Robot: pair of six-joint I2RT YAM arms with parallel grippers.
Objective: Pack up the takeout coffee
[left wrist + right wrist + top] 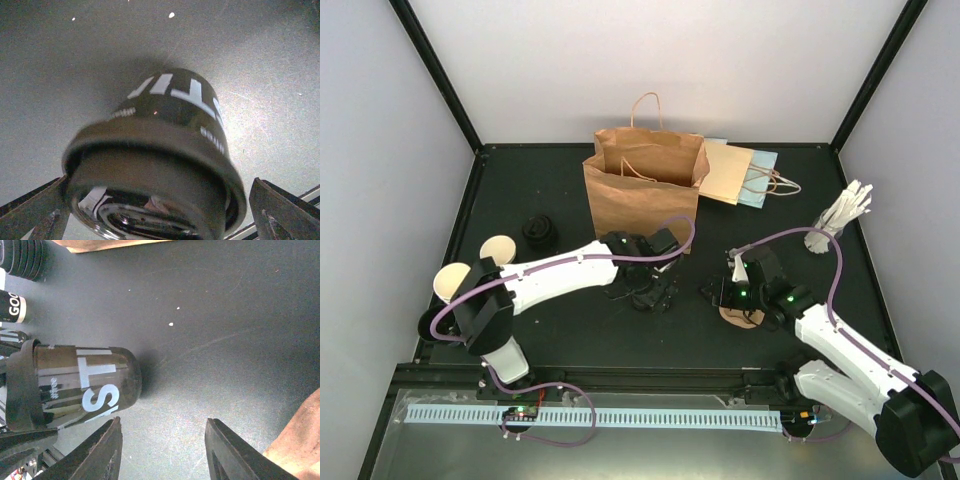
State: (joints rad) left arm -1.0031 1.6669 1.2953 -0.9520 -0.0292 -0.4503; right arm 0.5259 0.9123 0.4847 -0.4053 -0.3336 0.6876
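From above, the left gripper [645,288] is hanging low just in front of the standing brown bag [640,195]. What it is carrying is mostly hidden under it in this view. Two open cups [500,250] are sitting well off to its left, side by side, with a stack of black lids [540,232] between them and the bag. The right gripper [720,293] is hovering near the left one, on its right, directly over a pulp carrier [742,318]. Beyond the right gripper a flat bag [730,172] is lying behind the brown one, and a bundle of stirrers [842,212] is standing far to its right.

In the left wrist view, a lidded cup [170,115] with white lettering on its black sleeve is filling the space between the fingers [30,215]. They are pinching it at the lid, one on each side. Its base is pointing away from the gripper toward the table [60,60], and whether it is touching there cannot be told.

In the right wrist view, the right gripper's fingers [100,455] are standing spread apart with only bare table between them. The lidded cup is showing just off to one side of them. Two open cups, partly cut off, are standing further off on that same side, and the carrier's edge is showing on the other.
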